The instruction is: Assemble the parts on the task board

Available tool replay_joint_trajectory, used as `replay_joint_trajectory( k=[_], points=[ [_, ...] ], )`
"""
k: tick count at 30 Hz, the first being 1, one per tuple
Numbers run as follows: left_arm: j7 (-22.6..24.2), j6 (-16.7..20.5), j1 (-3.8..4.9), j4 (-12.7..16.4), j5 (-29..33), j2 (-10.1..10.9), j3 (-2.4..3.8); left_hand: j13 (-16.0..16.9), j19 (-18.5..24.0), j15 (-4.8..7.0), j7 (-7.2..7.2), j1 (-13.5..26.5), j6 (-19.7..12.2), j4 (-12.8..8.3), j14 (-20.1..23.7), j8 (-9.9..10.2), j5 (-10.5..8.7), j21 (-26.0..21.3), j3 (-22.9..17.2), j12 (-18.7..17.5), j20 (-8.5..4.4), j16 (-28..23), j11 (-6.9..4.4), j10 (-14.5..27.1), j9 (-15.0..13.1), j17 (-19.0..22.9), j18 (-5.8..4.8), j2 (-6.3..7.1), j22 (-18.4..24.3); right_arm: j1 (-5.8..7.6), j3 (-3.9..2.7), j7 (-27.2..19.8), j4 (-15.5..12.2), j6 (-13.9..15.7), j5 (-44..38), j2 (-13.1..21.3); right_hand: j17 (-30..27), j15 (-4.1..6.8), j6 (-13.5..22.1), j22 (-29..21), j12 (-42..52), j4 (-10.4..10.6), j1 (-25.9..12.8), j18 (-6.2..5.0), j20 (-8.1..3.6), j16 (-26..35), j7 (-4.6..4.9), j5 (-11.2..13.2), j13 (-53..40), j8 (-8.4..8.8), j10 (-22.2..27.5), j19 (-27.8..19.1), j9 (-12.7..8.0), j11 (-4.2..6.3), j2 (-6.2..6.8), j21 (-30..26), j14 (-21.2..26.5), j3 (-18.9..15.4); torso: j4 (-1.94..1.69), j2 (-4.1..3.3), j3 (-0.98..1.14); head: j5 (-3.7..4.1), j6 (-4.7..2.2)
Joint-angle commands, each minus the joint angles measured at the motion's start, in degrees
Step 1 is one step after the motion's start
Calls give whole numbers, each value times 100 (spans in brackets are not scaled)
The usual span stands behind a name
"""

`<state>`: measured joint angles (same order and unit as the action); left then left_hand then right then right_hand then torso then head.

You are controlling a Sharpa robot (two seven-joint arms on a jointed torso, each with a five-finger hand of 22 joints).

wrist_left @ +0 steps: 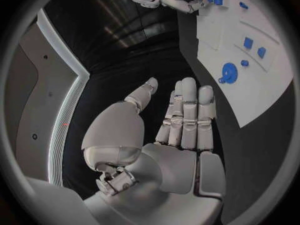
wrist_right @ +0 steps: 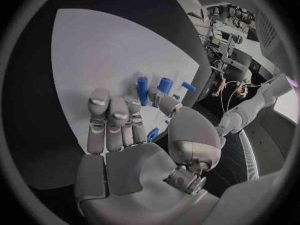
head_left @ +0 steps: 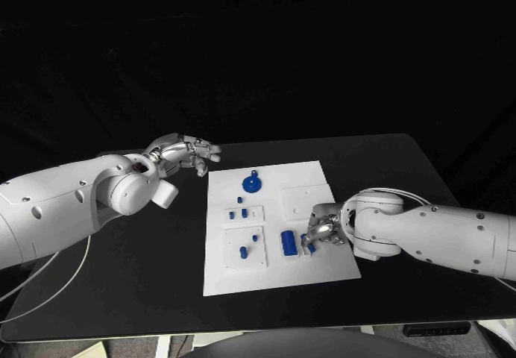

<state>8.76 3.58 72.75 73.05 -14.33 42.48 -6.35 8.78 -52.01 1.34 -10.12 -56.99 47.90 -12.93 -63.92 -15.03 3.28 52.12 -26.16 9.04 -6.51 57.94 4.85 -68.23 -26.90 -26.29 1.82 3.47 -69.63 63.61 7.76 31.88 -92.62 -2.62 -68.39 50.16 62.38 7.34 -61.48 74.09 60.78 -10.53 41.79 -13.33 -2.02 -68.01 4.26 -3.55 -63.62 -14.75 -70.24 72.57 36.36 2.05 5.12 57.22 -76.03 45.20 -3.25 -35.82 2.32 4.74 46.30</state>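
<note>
I see my right hand (head_left: 325, 227) low over the task board (head_left: 323, 272), its fingers curled around a small blue part (wrist_right: 154, 134); it looks pinched against the thumb, though I cannot tell how firmly. My worry is that a loose pinch lets the piece tilt or drop as I bring it toward a seat, or that my fingers knock the blue cylinder (head_left: 288, 242) standing just beside them. My left hand (head_left: 185, 154) hangs off the board's far corner, fingers extended and holding nothing. The raised white blocks hold small blue pieces; the blue gear (head_left: 250, 183) lies near the far edge.
</note>
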Motion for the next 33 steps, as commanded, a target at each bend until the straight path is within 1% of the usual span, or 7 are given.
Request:
replay_joint_trajectory(
  k=[1,4,9,13,23,29,33],
  points=[
    [28,-101,3,15,-41,-1,2,5,11,-9,-8,13,-21,29,-5,-33,-5,-29,-1,3,-34,-34,26,15,10,-6,459,10,-6,-11,5,-54,-24,-117,0,6,-6,39,-47,-1,-13,28,-54,-167,-31,-13,3,21,-7,22,-27,27,-7,1,15,17,3,-3,-1,0,2,-2,6],
    [25,-100,3,12,-41,3,2,5,11,-9,-8,12,-22,30,-4,-33,-5,-29,-1,3,-33,-34,26,15,10,-6,459,10,-7,-11,5,-68,-49,-156,7,24,-7,39,-48,-1,-13,37,-80,-167,-31,-14,3,25,-8,23,-27,25,-8,2,42,19,4,-8,-1,0,3,-4,13],
    [22,-103,3,11,-41,2,2,5,11,-10,-8,12,-22,30,-4,-33,-5,-30,-2,3,-33,-35,26,15,11,-7,459,11,-7,-11,5,-85,-73,-176,9,47,-9,41,-51,-2,-15,97,-184,-167,-35,-15,2,29,-11,26,-27,25,-15,3,176,20,3,-32,1,0,4,-8,12],
    [19,-108,3,12,-43,3,2,6,11,-10,-8,11,-22,31,-4,-34,-5,-30,-2,3,-33,-36,26,15,11,-7,459,12,-8,-11,5,-85,-84,-159,9,59,-11,43,-56,-4,-17,133,-221,-167,-41,-15,-1,19,-12,25,-26,25,-18,6,227,19,4,-17,3,0,6,-13,16],
    [13,-111,3,12,-50,2,2,6,11,-10,-9,9,-23,32,-3,-35,-5,-31,-3,3,-33,-37,26,16,12,-9,460,13,-9,-11,4,-101,-104,-132,9,69,-15,50,-55,-12,-22,285,-353,-167,-59,-17,-3,60,-16,28,-28,36,-24,8,414,19,4,8,1,-1,7,-9,1],
    [10,-108,3,7,-52,6,2,6,12,-10,-9,8,-24,33,-3,-35,-4,-32,-4,3,-33,-38,26,16,12,-10,460,12,-9,-11,4,-110,-138,-170,16,105,-15,52,-56,-14,-22,323,-377,-167,-63,-19,-4,63,-17,26,-29,40,-22,10,426,20,4,13,2,-1,7,-11,4],
    [10,-116,3,15,-52,10,2,6,12,-10,-9,9,-24,35,-3,-36,-4,-33,-4,4,-32,-39,27,17,12,-10,459,13,-10,-11,4,-101,-166,-198,42,131,-14,52,-58,-15,-22,340,-386,-167,-65,-20,-5,63,-18,24,-31,42,-20,11,421,21,3,17,0,1,3,-11,10]
  ],
)
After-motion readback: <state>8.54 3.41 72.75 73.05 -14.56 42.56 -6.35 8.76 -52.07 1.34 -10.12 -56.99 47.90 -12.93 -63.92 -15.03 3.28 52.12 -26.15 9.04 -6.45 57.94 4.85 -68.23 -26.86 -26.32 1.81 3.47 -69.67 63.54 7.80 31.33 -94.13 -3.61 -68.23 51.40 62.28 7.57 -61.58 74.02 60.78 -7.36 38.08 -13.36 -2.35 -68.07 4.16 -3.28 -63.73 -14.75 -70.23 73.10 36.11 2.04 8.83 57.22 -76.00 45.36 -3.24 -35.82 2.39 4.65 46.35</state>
